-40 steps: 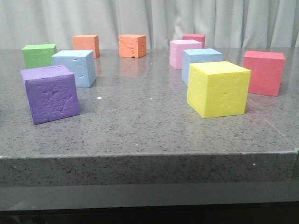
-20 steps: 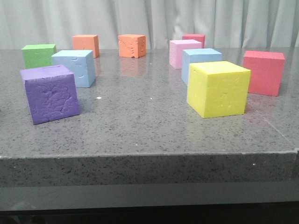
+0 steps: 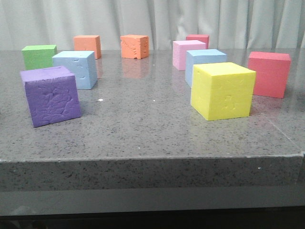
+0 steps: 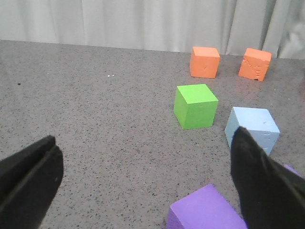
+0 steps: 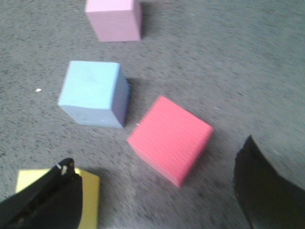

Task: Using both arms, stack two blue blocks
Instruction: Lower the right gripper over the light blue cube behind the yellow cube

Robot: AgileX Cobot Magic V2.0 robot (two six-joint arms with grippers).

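Two light blue blocks stand apart on the grey table. One blue block (image 3: 75, 69) is at the left behind the purple cube (image 3: 50, 97). The other blue block (image 3: 205, 61) is at the right behind the yellow cube (image 3: 223, 90). Neither gripper shows in the front view. My left gripper (image 4: 143, 138) is open over bare table, with the left blue block (image 4: 252, 128) just past one finger. My right gripper (image 5: 157, 155) is open and empty above a red cube (image 5: 169, 139). The right blue block (image 5: 93, 93) lies beyond that cube.
A green cube (image 3: 39, 56), two orange cubes (image 3: 87, 46) (image 3: 135, 46), a pink cube (image 3: 188, 54) and two red cubes (image 3: 269, 74) (image 3: 198, 39) stand around the blue ones. The table's front edge (image 3: 152, 157) is close. A curtain hangs behind.
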